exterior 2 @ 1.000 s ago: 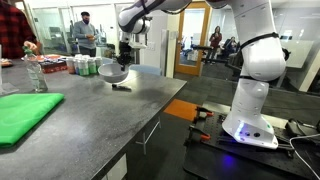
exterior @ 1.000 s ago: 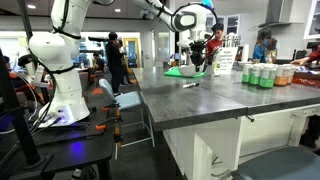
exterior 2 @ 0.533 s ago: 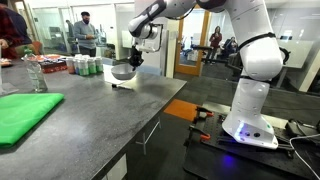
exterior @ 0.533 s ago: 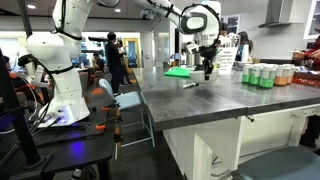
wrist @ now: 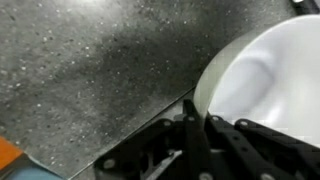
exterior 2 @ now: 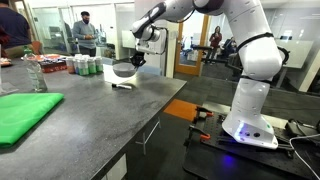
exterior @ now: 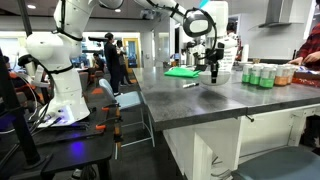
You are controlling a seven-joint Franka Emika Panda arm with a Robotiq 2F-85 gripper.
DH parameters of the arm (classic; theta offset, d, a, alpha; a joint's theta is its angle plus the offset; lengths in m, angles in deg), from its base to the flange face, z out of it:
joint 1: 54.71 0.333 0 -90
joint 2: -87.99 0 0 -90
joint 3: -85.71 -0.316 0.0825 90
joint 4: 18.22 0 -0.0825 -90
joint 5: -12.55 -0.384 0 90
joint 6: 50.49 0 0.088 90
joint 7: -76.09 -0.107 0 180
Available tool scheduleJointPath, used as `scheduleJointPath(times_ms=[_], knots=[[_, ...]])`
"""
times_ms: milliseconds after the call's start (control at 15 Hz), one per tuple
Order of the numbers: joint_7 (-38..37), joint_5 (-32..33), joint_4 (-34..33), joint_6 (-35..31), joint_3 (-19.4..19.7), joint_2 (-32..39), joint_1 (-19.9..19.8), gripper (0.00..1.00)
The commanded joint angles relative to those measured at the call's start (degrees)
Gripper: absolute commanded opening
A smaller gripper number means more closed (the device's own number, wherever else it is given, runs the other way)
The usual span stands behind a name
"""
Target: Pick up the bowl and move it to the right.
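Wrist view, counter [wrist: 80,70]: grey speckled stone on the left.
Gripper [wrist: 198,118]: clamped on the near rim of the bowl [wrist: 270,80].
Bowl: on the right, apparently lifted just off the counter.
Handling: probably light, stiff and smooth; a rim pinch could slip or tilt.

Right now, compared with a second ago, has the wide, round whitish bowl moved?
Yes. In an exterior view the bowl, held by the gripper, has shifted rightward, away from the row of green cans.
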Motion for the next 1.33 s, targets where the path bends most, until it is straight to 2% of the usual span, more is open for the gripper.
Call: scheduleJointPath(times_ms=[0,467,533,600,933,1133,1267], knots=[[-1.0,-2.4,-0.2,-1.8,-0.1,1.2,-0.4,0.01],[-1.3,-3.0,0.7,-2.6,-0.1,2.3,-0.6,0.01],[-1.5,-3.3,0.8,-2.9,0.0,2.2,-0.7,0.30],[-1.5,-3.1,1.0,-2.9,0.2,2.0,-0.6,0.32],[-1.9,1.3,1.7,-2.5,2.3,-0.7,1.0,0.67],[-4.9,7.4,1.8,-0.6,4.2,-3.6,3.8,0.91],[-8.6,12.5,1.7,0.8,5.4,-5.5,6.4,1.00]])
